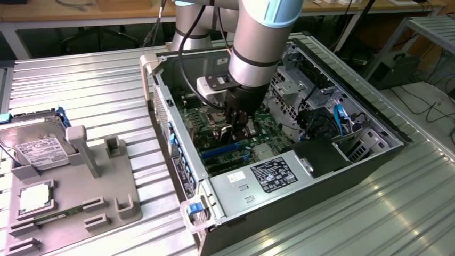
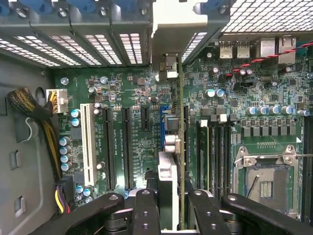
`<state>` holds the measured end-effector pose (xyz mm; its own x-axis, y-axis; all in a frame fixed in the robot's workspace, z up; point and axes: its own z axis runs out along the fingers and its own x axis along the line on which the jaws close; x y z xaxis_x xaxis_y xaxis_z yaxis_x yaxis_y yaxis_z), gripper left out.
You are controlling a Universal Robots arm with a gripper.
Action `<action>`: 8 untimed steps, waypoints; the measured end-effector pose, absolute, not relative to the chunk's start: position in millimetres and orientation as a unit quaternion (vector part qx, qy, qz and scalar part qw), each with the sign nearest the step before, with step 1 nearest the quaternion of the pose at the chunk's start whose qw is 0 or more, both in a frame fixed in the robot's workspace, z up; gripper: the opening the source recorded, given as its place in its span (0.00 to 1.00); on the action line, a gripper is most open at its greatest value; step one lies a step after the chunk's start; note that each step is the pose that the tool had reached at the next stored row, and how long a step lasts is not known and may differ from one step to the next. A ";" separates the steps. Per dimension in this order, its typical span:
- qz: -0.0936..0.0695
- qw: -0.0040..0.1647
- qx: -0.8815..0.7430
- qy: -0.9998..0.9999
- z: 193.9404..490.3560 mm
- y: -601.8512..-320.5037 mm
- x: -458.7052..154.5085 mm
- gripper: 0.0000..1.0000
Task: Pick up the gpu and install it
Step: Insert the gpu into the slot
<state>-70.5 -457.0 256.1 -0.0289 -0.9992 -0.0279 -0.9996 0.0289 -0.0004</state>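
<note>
An open computer case (image 1: 284,213) lies on the counter (image 1: 85,85). On the exterior view's left, a holder tray (image 1: 106,186) carries a hard drive (image 1: 39,149). Inside the case, the gripper (image 1: 238,127) holds the gpu (image 2: 168,178) edge-on above the motherboard (image 2: 122,88).

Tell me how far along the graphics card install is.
Done: the card is picked up and inside the open computer case. In hand: the gripper is shut on it, holding it edge-on over the motherboard, in line with the blue slot. Left: I cannot tell whether it is seated in the slot.
</note>
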 end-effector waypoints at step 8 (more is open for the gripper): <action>0.010 0.010 -0.697 0.717 254.2 -459.5 -73.0 0.28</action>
